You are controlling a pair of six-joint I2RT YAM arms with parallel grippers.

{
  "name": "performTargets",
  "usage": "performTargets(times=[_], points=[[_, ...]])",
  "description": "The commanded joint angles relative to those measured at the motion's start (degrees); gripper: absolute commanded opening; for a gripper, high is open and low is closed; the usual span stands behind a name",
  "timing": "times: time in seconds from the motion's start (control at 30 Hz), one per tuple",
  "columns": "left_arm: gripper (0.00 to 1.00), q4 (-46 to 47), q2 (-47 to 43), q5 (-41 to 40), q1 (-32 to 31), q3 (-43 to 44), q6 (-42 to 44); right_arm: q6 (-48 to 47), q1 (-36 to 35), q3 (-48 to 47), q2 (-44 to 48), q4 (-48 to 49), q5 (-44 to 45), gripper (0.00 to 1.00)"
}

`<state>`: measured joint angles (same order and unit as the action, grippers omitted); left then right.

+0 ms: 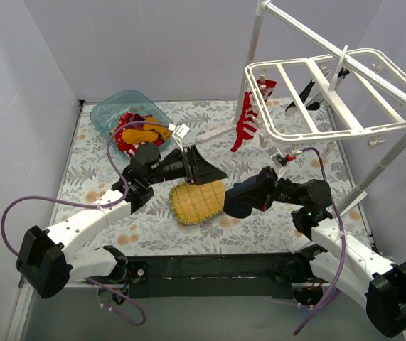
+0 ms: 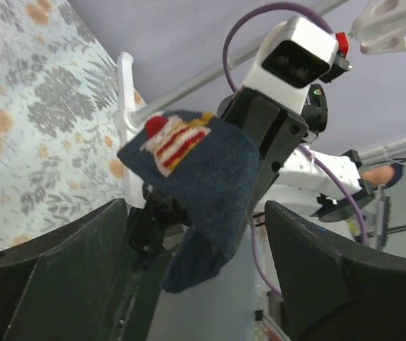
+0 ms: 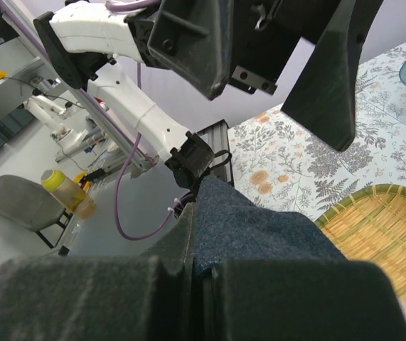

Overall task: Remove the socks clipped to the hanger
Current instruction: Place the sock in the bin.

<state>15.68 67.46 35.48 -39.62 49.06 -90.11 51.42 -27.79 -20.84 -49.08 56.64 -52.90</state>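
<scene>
The right end effector is pressed together on a navy sock, just over the right end of the yellow woven mat. The sock's long axis drops from the pinch. Its red-and-white patch is on the lower part and its free end hangs toward the desk. The left end effector faces it with its fingers spread wide and nothing between them. A floral cloth covers the desk. Farther left, a clear blue tub holds red and mustard socks. Farther right, a striped sock and black socks hang lengthwise from the hanger. Plain pale walls enclose everything.
</scene>
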Motion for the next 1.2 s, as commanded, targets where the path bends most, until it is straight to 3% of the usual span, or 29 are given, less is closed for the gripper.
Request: performTargets(times=[0.0, 0.2, 0.4, 0.53, 0.8, 1.17], points=[[0.80, 5.30, -4.35, 2.39, -0.29, -7.03, -8.14, -1.14, -0.42, -1.39, 0.39, 0.40, -2.55, 0.01], [0.80, 25.52, -1.73, 4.77, -0.46, -14.25, -25.18, -1.67, -1.65, -1.75, -1.02, 0.49, -3.79, 0.01], [0.80, 29.93, 3.11, 3.90, -3.27, -12.76, -28.19, -1.94, -3.14, -2.10, -2.51, 0.84, -3.52, 0.01], [0.75, 33.44, 4.96, 2.75, -4.85, -12.50, -29.33, -2.37, -4.37, -2.10, -3.22, 0.49, -3.26, 0.01], [0.42, 31.17, 4.35, 1.25, -5.74, -10.65, -26.53, -8.25, -5.87, -2.45, -2.78, -8.11, -2.21, 0.01], [0.14, 21.86, 3.47, -0.41, -7.67, -6.96, -19.59, -11.16, -6.22, -2.80, -1.98, -13.92, -0.18, 0.01]])
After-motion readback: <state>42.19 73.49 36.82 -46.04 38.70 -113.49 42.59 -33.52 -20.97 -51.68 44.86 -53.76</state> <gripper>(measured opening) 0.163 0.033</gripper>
